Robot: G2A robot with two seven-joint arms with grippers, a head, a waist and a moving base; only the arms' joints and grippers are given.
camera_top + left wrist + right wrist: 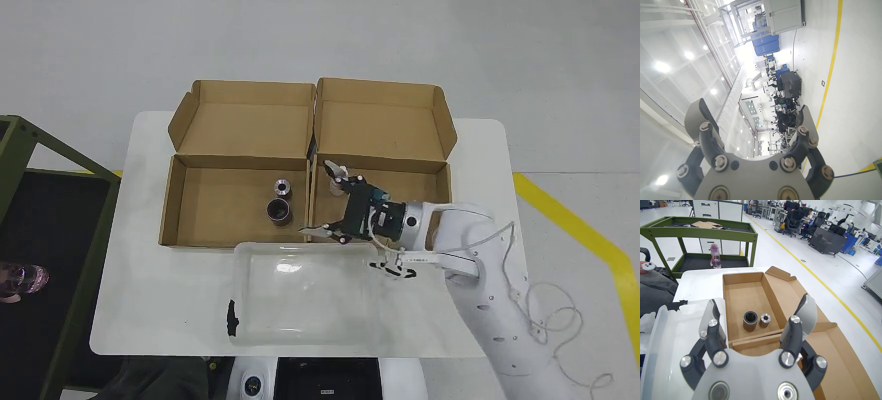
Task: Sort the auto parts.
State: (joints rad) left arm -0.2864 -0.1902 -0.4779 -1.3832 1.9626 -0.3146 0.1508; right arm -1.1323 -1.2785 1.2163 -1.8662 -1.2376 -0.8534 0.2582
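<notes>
Two metal parts stand upright in the left cardboard box (215, 205): a dark sleeve (279, 209) (750, 321) and, just beyond it, a smaller silver cylinder (283, 186) (765, 320). My right gripper (322, 202) (759, 300) hangs open and empty over the wall shared by the two boxes, a short way right of the parts and pointing toward them. The right cardboard box (400, 195) lies under the right wrist. My left gripper (753, 106) is open with nothing in it, pointing up and away into the hall.
A clear plastic bin (300, 300) (668, 332) sits in front of the boxes, with a black scrap (232, 318) on its rim. Both box lids stand open at the back. A green cart (30, 200) holding a pink bottle (715, 256) stands left of the table.
</notes>
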